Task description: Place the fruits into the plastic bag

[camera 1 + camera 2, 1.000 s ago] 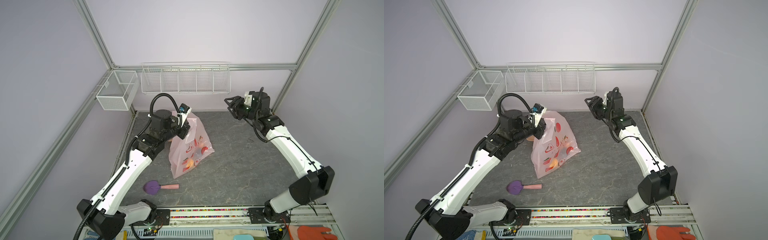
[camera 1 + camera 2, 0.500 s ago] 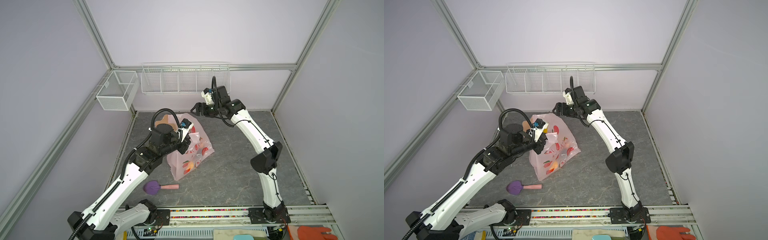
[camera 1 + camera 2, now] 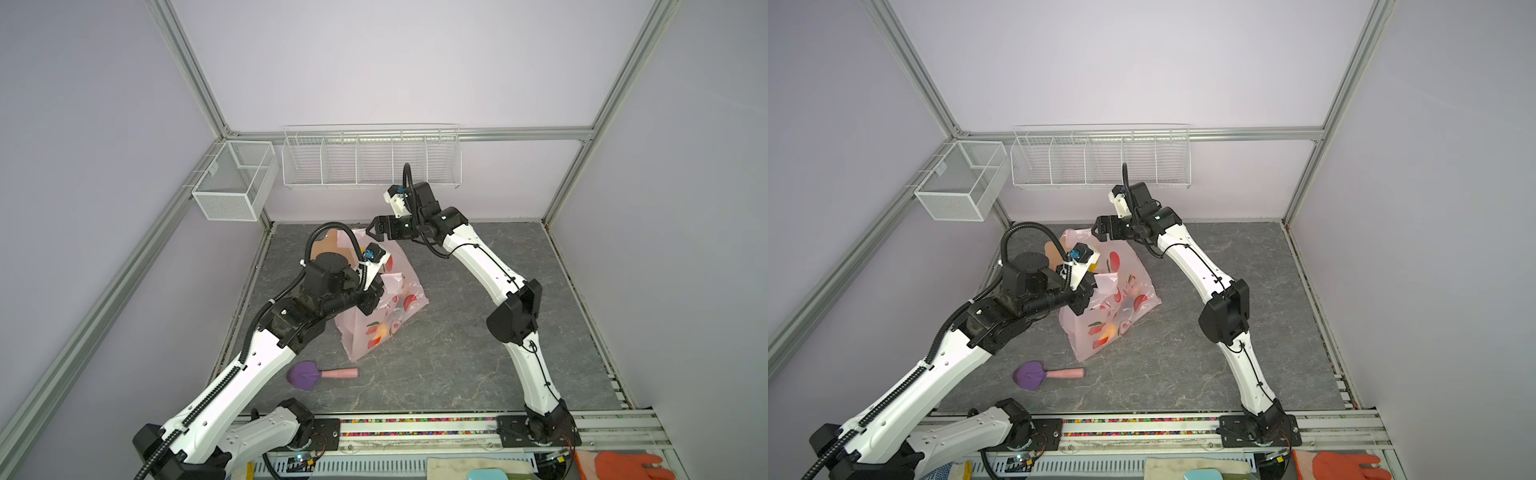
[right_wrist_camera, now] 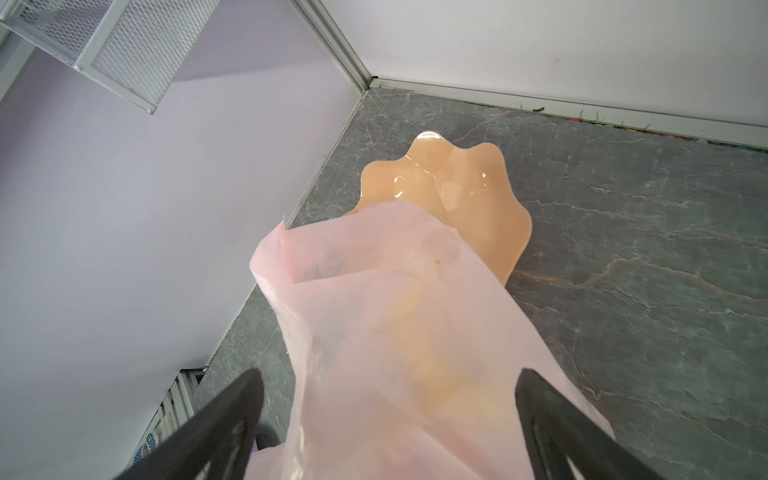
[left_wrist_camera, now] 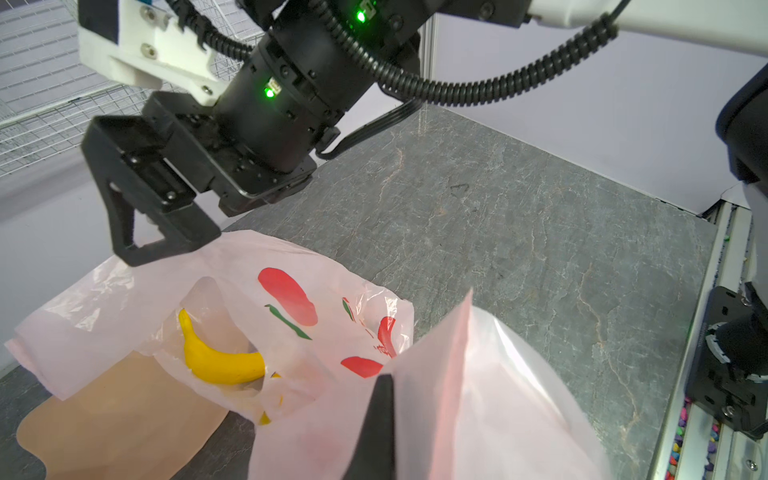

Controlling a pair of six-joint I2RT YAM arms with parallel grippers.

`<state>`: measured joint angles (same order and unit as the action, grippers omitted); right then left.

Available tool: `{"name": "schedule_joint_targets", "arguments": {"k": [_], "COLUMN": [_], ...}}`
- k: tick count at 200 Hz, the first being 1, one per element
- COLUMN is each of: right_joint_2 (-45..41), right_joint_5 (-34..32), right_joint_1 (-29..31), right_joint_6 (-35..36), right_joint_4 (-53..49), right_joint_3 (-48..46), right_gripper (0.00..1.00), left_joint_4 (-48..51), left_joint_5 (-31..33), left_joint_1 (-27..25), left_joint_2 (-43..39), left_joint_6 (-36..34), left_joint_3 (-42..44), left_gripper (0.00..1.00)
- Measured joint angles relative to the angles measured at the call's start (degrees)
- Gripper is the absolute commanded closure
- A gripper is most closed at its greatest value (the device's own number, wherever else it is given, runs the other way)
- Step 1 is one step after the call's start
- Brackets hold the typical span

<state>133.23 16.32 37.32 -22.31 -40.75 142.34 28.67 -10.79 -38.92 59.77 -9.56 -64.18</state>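
Fingers of the left gripper (image 3: pixel 376 296) are pinched shut on a handle of the bag (image 3: pixel 386 328), with the arm folded low beside it. The right gripper (image 4: pixel 389 374) stretches over the bag top, its fingers (image 4: pixel 232 411) spread wide astride loose film. One bag stands on the tabletop (image 3: pixel 457 353). One banana (image 5: pixel 224 361) shows through its gap, and other fruits blur inside, uncountable. One bowl (image 4: pixel 457 195) sits behind the bag and one utensil (image 3: pixel 309 374) lies in front.

Bright, even light — faint shadows, mild softness.
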Motion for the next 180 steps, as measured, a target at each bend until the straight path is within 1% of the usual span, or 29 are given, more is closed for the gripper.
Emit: {"name": "schedule_joint_targets", "arguments": {"k": [28, 34, 42, 47, 50, 63, 70, 78, 91, 104, 128, 153, 180], "right_joint_2": [3.2, 3.8, 4.7, 5.2, 5.6, 6.4, 6.7, 6.9, 6.8, 5.4, -1.1, -12.3, -25.7], "right_joint_5": [-0.4, -0.5, -1.0, -1.5, -1.8, -3.0, -3.9, -5.1, -7.3, -9.7, -14.1, -18.3, -22.8], "right_joint_1": [0.4, 0.5, 0.5, 0.6, 0.6, 0.8, 1.0, 1.1, 1.2, 1.4, 1.2, 0.6, -1.3], "right_joint_6": [1.0, 1.3, 1.7, 2.0, 2.5, 3.2, 3.4, 3.4, 3.5, 2.9, 1.9, 0.5, -1.8], "right_joint_4": [1.2, 1.2, 1.3, 1.3, 1.3, 1.2, 1.2, 1.0, 1.1, 2.0, 5.6, 10.3, 14.8], "right_joint_3": [1.4, 1.7, 1.9, 2.0, 2.0, 2.0, 2.0, 2.0, 1.8, -0.4, -10.4, -21.9, -30.8], "right_gripper": [0.04, 0.06, 0.12, 0.18, 0.24, 0.55, 0.68, 0.77, 0.87, 0.93, 0.93, 0.93, 0.93], "left_joint_4": [0.0, 0.0, 0.1, 0.2, 0.2, 0.5, 0.5, 0.6, 0.8, 0.9, 0.9, 0.9, 0.8], "left_joint_5": [-0.3, -0.3, -0.3, -0.4, -0.4, -0.5, -0.4, -0.4, -0.2, 0.5, 3.4, 7.7, 10.8], "left_joint_1": [-0.6, -0.8, -0.9, -0.9, -1.0, -1.0, -1.0, -1.0, -1.0, -1.0, -1.0, -1.0, 0.3], "left_joint_2": [0.0, 0.0, 0.0, 0.0, 0.0, 0.0, 0.0, 0.0, -0.1, -0.6, -2.6, -4.5, -4.7], "left_joint_6": [0.1, 0.1, 0.2, 0.3, 0.3, 0.5, 0.6, 0.9, 1.2, 1.7, 3.1, 5.0, 6.7], "left_joint_3": [0.0, 0.0, 0.0, 0.0, 0.0, 0.0, 0.0, 0.0, 0.0, 0.1, 1.4, 2.3, 2.1], "left_gripper": [1.0, 1.0, 1.0, 1.0, 1.0, 1.0, 1.0, 1.0, 1.0, 1.0, 1.0, 1.0, 1.0]}}
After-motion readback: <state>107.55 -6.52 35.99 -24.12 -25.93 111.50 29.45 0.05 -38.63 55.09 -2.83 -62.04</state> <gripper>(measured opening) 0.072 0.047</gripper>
